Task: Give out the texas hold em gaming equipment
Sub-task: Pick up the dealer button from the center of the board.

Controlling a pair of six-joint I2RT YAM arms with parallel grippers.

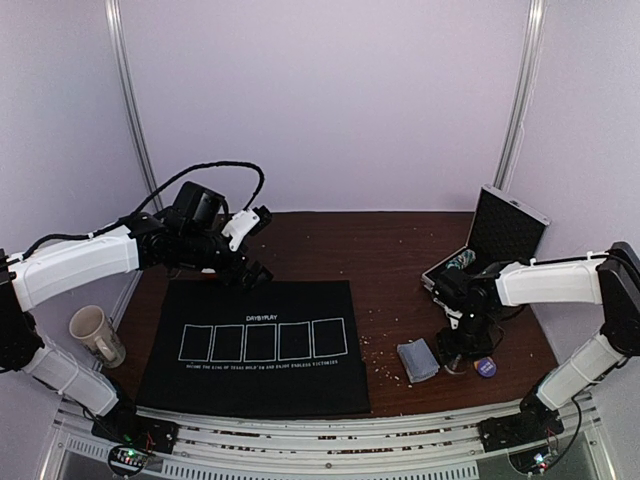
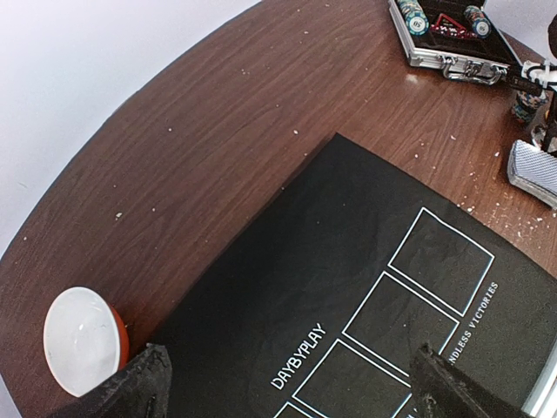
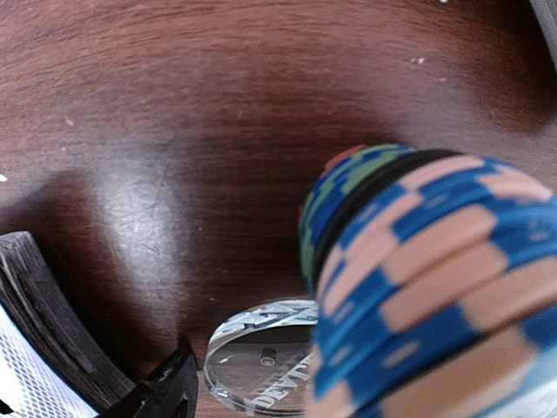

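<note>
Top view only: beige mug [image 1: 97, 335] left of the mat. A stack of poker chips is beside the right gripper [image 1: 462, 350]. That gripper is low on the brown wooden table [image 1: 400, 250], next to the grey-blue-backed card deck [image 1: 417, 360]. Right wrist: the stack of blue-and-peach poker chips [image 3: 435, 287] with a clear round disc [image 3: 261, 353] just beside it. 1 finger [image 3: 165, 394] is apart from the stack, the other is hidden, so cannot tell if it grips. Left wrist only: red-and-white bowl [image 2: 83, 340]. Left gripper [image 2: 296, 392] is spread wide and holds nothing, above the black mat [image 2: 348, 287] with 5 card outlines. Open silver case [image 2: 444, 39] at the far right. Crumbs on the table, plain white walls.
</note>
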